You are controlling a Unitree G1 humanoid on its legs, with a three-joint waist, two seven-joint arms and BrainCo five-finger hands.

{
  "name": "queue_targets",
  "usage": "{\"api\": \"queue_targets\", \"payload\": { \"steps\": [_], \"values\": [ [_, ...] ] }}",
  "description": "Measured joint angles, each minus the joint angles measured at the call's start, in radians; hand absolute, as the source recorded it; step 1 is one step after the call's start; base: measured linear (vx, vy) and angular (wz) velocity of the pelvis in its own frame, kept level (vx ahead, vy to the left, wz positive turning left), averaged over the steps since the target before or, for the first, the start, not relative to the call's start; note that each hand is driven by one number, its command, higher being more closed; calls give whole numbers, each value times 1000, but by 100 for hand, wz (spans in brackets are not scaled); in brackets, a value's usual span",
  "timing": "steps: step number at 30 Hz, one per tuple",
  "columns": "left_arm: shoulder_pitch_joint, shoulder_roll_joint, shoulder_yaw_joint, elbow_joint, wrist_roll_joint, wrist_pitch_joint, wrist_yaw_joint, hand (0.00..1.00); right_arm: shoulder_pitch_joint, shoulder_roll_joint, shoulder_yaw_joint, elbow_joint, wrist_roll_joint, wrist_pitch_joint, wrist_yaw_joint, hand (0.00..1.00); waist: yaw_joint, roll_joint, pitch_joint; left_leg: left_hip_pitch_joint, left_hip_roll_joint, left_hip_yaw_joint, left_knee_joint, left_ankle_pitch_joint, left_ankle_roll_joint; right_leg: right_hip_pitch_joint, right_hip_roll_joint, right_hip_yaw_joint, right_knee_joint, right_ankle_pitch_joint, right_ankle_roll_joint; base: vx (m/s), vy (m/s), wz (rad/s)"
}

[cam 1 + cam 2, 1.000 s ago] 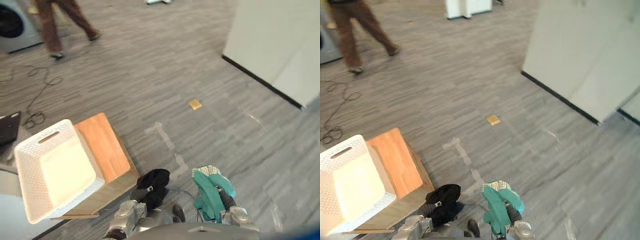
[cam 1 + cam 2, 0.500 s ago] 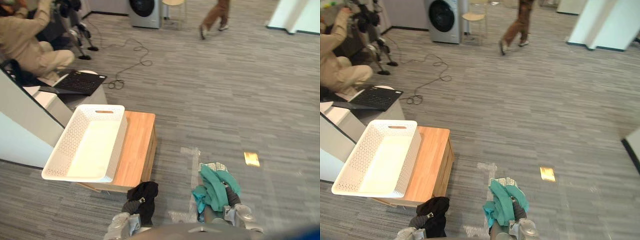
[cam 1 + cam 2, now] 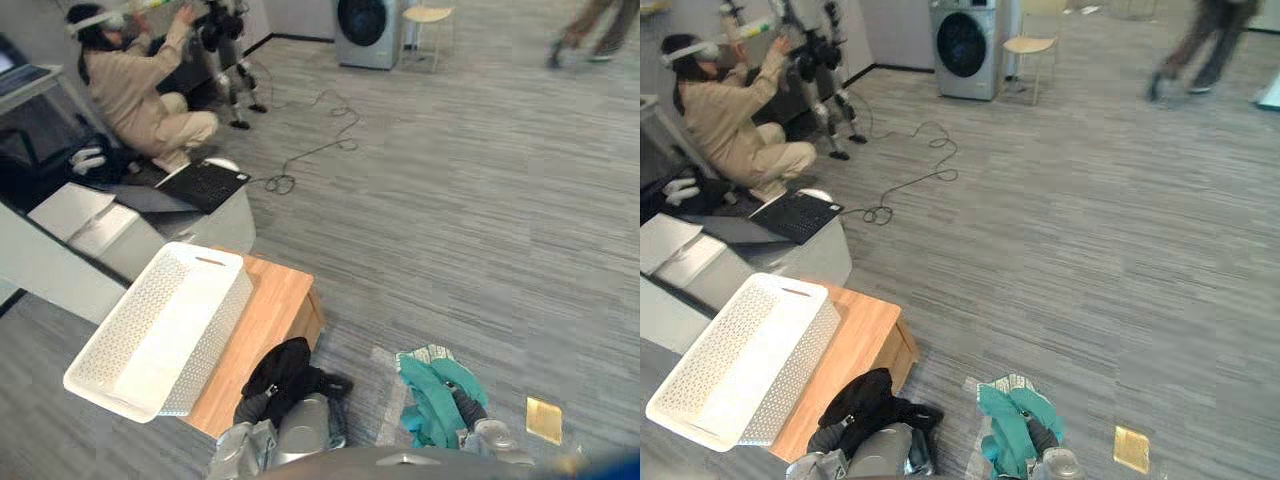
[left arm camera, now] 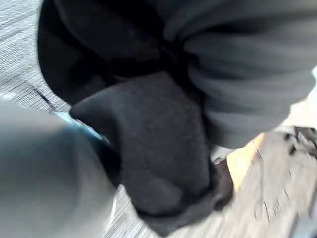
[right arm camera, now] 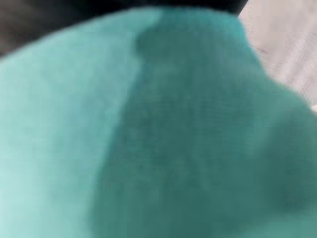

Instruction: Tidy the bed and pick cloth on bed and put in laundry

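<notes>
A black cloth [image 3: 286,372] is bunched over my left hand [image 4: 247,64] at the bottom of the eye views, just beside the wooden box's near corner. A teal cloth [image 3: 436,398] with a patterned edge is draped over my right hand [image 3: 466,404], held above the grey floor to the right of the black one. Both cloths cover the hands. In the right wrist view the teal cloth [image 5: 158,129] lies right against the camera. The left wrist view has the black cloth [image 4: 148,139] hanging beside the ribbed cover.
A white perforated basket [image 3: 160,330] sits on a low wooden box [image 3: 268,325] at the left. Behind it are a white platform [image 3: 100,230] with a laptop [image 3: 200,185] and a seated person [image 3: 140,95]. A cable [image 3: 310,150], a washing machine [image 3: 370,30] and a walking person [image 3: 590,30] are farther off.
The whole picture has swung right, so the camera has turned: the basket and box now show at the left, with the seated person behind. Both cloths stay on my hands.
</notes>
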Motion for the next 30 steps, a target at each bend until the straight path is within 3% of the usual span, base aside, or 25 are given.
{"api": "queue_targets", "payload": {
  "steps": [1, 2, 3, 4, 6, 7, 8, 9, 11, 13, 14, 15, 16, 18, 20, 21, 23, 27, 30],
  "values": [
    [4, 0, -4, -6, 4, 16, -4, 100, 2, -7, -6, -1, -10, 2, -8, 100, 6, -1, -14, 0, -61, -17, -88, 30, 67, 6, 16, -53, 18, -18, 30, 432, -21, 186],
    [4, -1, 0, -8, -6, 22, -4, 100, 1, -5, -10, -1, -21, 5, -13, 100, 11, -12, -21, 3, -86, -59, -122, 61, 150, 9, 15, -68, 37, -34, 51, 448, -61, 163],
    [1, 4, 22, -14, -9, 41, 2, 100, -3, -1, -11, -3, -49, 14, -14, 100, 24, -26, -28, 33, -116, -112, -160, 82, 213, -5, -18, -84, 146, -75, 87, 487, -81, 135],
    [2, 6, 20, -14, -4, 56, 2, 100, -16, -5, -12, -7, -76, 24, -12, 100, 31, -23, -28, 58, -124, -173, -174, 87, 201, -69, -64, -63, 375, -85, 103, 509, -71, 135],
    [2, 17, 17, -7, -5, 67, 1, 100, -37, 0, -9, -8, -96, 26, -12, 100, 30, -29, -24, 123, -126, -274, -167, 80, 184, -134, -113, 26, 621, -85, 107, 597, -65, 123],
    [2, 27, 3, -5, -5, 70, 2, 100, -38, 3, -5, -15, -105, 26, -11, 100, 30, -24, -20, 152, -122, -317, -166, 80, 184, -139, -115, 43, 668, -95, 90, 642, -134, 165],
    [3, 35, -44, -5, -5, 76, -1, 100, -38, 3, 4, -34, -105, 19, -3, 100, 21, 4, -6, 227, -85, -421, -163, 78, 168, -151, -100, 85, 709, -122, 45, 496, -178, 153],
    [5, 35, -57, -2, -5, 79, -5, 100, -37, -1, 14, -49, -103, 14, -1, 100, 12, 26, 2, 261, -53, -484, -159, 75, 147, -175, -72, 133, 691, -134, 24, 382, -147, 160],
    [5, 38, -87, 9, 1, 81, -10, 100, -32, 1, 26, -83, -78, 7, 5, 100, -9, 40, 4, 277, -24, -616, -145, 75, 138, -253, -38, 280, 597, -137, 20, 389, -282, 199],
    [0, 51, -94, 14, 17, 80, -32, 100, -21, -3, 26, -101, -25, 9, 5, 100, -30, 8, 4, 280, -36, -738, -142, 51, 71, -310, -64, 442, 493, -107, 73, 385, -372, 237],
    [-1, 66, -84, 8, 13, 77, -44, 100, -4, 9, 25, -96, 4, 11, 0, 100, -23, -54, 7, 284, -84, -802, -137, 27, 26, -326, -127, 518, 370, -16, 121, 336, -441, 176],
    [-6, 94, -59, -13, 9, 60, -41, 100, 5, 36, 32, -67, 20, 13, -2, 100, 9, -119, 10, 292, -127, -834, -137, 13, -2, -338, -183, 541, 334, 43, 95, 319, -480, 140],
    [-7, 88, -39, 0, 3, 57, -35, 100, -6, 32, 40, -48, 28, 19, 1, 100, 16, -107, 4, 295, -109, -842, -135, 10, -9, -325, -175, 532, 329, 42, 91, 214, -420, 46],
    [42, 50, 12, 3, -11, 36, -24, 100, -23, 29, 59, -46, 56, 20, 13, 100, 26, -54, -28, 274, -50, -805, -136, -1, -42, -292, -131, 497, 239, 58, 60, 132, -238, 10],
    [69, 33, 18, 5, -15, 32, -26, 100, -9, 32, 62, -45, 92, 23, 21, 100, -22, -14, -46, 240, 9, -621, -113, -2, -54, -249, -126, 399, 178, 85, 52, 151, -153, 98],
    [78, 25, 27, 4, -10, 18, -27, 100, 13, 31, 61, -43, 101, 32, 22, 100, -21, -10, -48, 241, 35, -537, -116, 0, -62, -233, -130, 357, 171, 85, 52, 145, -142, 117],
    [80, 20, 42, 4, 13, -2, -26, 100, 22, 30, 46, -44, 147, 40, 22, 100, -20, -15, -47, 243, 63, -459, -120, 18, -88, -211, -137, 303, 159, 85, 52, 100, -62, 80],
    [104, 43, 34, 6, 17, -31, -20, 100, 32, 27, -22, -41, 201, 56, 23, 100, -23, -33, -55, 242, 35, -459, -133, 25, -80, -198, -174, 262, 169, 78, 62, 42, 71, 37],
    [112, 67, 39, 11, 44, -41, -20, 100, 72, 34, -79, -35, 201, 67, 28, 100, -48, -77, -72, 245, -3, -460, -162, 14, -86, -197, -234, 219, 199, 62, 86, 40, 161, 54]
  ]
}}
